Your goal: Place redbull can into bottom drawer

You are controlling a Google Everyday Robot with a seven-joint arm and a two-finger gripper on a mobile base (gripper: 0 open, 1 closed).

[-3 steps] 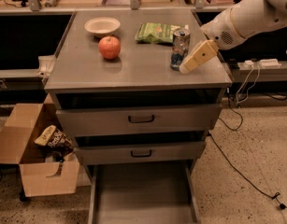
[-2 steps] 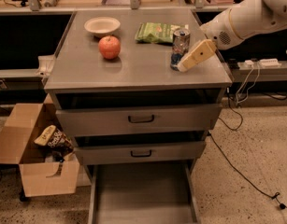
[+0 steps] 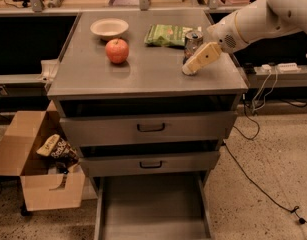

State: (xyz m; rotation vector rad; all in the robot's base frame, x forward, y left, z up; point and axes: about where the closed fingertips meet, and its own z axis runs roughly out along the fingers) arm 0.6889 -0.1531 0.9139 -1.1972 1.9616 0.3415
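On cabinet top [image 3: 143,76], gripper [image 3: 190,67] at redbull can [image 3: 193,39]

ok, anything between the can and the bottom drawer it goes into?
Nothing visible. The gripper is at the can on the cabinet top, right side. The bottom drawer is pulled out, floor bare. The upper drawers cover its rear, so lower the can in front of them.

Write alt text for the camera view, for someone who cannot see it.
A white robot arm reaches in from the right, its gripper at the redbull can standing on the right side of a grey cabinet top. An apple, a white bowl and a green bag also sit there. Below, the bottom drawer is pulled out.
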